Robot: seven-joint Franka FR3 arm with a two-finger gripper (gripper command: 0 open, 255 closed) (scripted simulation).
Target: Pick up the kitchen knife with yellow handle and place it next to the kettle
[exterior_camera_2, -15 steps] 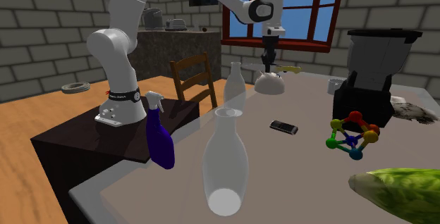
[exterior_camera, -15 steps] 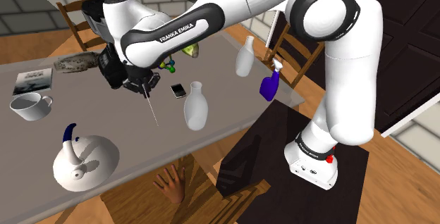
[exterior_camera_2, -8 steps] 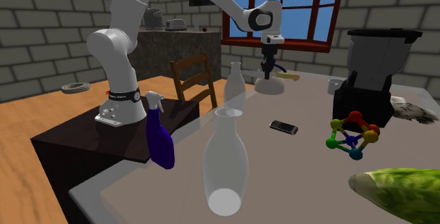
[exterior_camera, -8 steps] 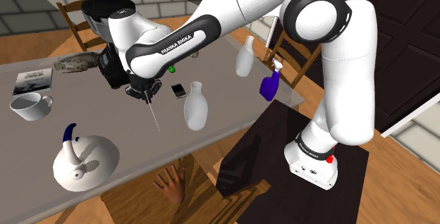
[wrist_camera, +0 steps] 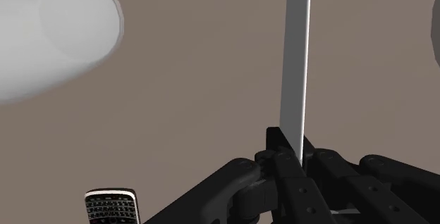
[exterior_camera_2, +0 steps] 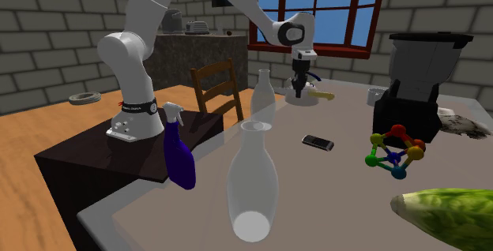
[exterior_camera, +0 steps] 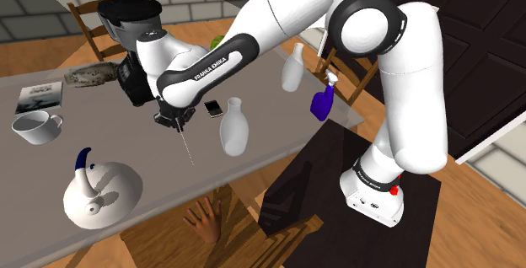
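Carrying phase I'd say: gripper [exterior_camera: 173,121] clamped on the knife [exterior_camera: 186,146], blade roughly level above the table [exterior_camera: 50,152]. Shoulder view, the kettle [exterior_camera: 101,192] sits between 7 and 8 o'clock from it, so next is swinging there and lowering alongside. Count: one knife, one kettle, two white bottles [exterior_camera: 233,128], one phone [exterior_camera: 212,108].

Grey worktop [exterior_camera: 261,119], bearing:
- Black phone [exterior_camera: 212,107], lying flat.
- White carafe [exterior_camera: 233,128], upright, just beside the phone on the shoulder view's right.
- Slim white bottle [exterior_camera: 293,67], upright, farther right of the phone.
- Blue spray bottle [exterior_camera: 322,98], farther from the phone than that bottle.
- White cup [exterior_camera: 34,126] and magazine [exterior_camera: 40,96], well left of the phone.
- Black blender [exterior_camera: 122,13], behind the phone.
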